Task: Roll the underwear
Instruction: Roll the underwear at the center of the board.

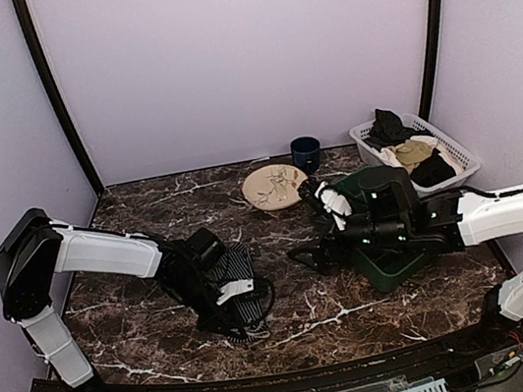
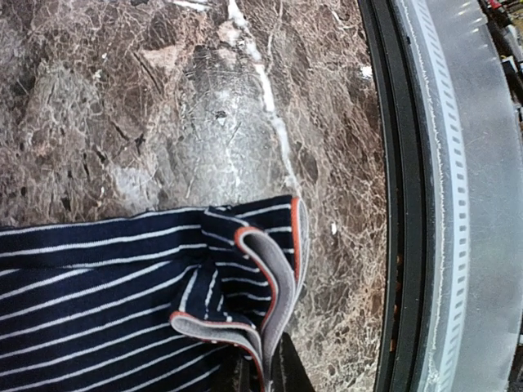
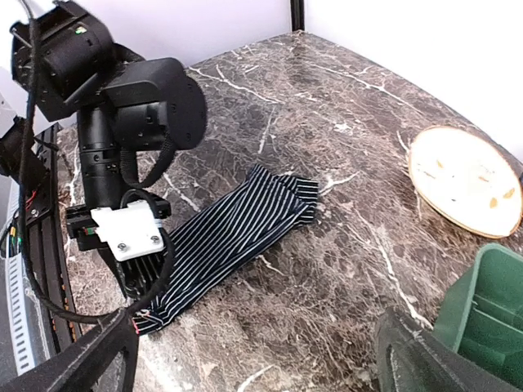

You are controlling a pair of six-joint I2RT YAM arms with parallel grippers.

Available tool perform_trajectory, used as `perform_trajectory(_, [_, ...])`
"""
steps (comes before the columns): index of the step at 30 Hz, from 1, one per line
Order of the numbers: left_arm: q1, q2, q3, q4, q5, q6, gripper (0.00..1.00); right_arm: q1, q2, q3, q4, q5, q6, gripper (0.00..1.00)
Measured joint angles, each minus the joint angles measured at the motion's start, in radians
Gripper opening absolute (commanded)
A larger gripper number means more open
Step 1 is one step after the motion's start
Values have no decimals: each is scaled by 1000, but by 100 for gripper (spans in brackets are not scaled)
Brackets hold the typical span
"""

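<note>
Pinches the grey, red-edged waistband (image 2: 274, 269) of the underwear (image 3: 237, 233) with the left fingers (image 3: 140, 282), drawn narrow on bunched cloth at the garment's near end. Has the underwear stretched as a long striped strip on the marble bench (image 1: 144, 209), left of centre. Holds the right fingers (image 3: 417, 359) spread wide above the bench, well apart from the cloth, beside a green bin (image 3: 482, 302).

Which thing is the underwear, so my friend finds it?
Look at the dark marble table, on the near left side, under the left gripper. The underwear is the cloth there, navy with thin white stripes and a grey red-edged waistband; clothes in the basket are plain.
</note>
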Motion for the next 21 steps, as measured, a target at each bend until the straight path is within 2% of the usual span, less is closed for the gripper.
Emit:
perform_trajectory(5, [43, 56, 41, -52, 72, 19, 0, 6, 56, 26, -10, -99, -104, 88])
perform_trajectory(12, [84, 143, 97, -126, 178, 39, 0, 178, 89, -99, 46, -143, -278, 84])
perform_trajectory(16, [98, 171, 116, -152, 212, 45, 0, 249, 197, -104, 86, -116, -388, 79])
perform_trajectory(21, [104, 179, 119, -158, 225, 46, 0, 266, 366, -53, 142, -69, -517, 71])
